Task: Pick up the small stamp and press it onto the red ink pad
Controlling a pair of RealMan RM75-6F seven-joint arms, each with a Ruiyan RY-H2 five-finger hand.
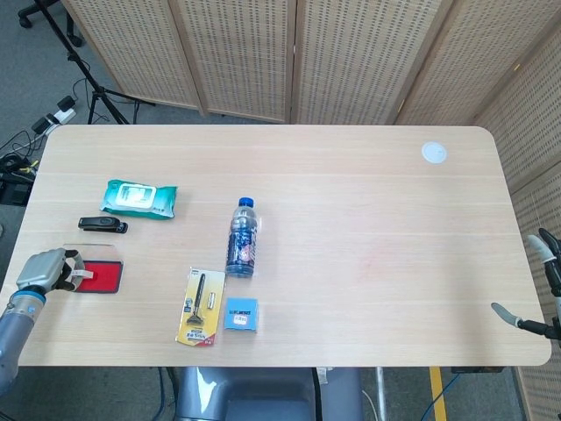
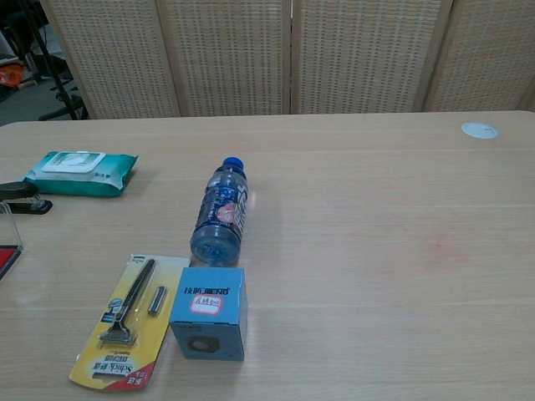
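The red ink pad (image 1: 102, 277) lies near the table's left front edge with its clear lid (image 1: 93, 251) raised behind it. In the chest view only a corner of the ink pad (image 2: 7, 260) and its lid (image 2: 10, 224) show. My left hand (image 1: 42, 269) sits just left of the pad, fingers curled around the small stamp (image 1: 81, 274), a whitish piece at the fingertips touching the pad's left edge. Beyond the table's right front corner hangs my right hand (image 1: 543, 294), its fingers apart and holding nothing. Neither hand shows in the chest view.
A black stapler (image 1: 102, 224) and a teal wipes pack (image 1: 138, 198) lie behind the pad. A water bottle (image 1: 243, 238) lies mid-table, with a carded razor (image 1: 201, 307) and a blue box (image 1: 240, 314) in front of it. A white disc (image 1: 433, 153) sits far right.
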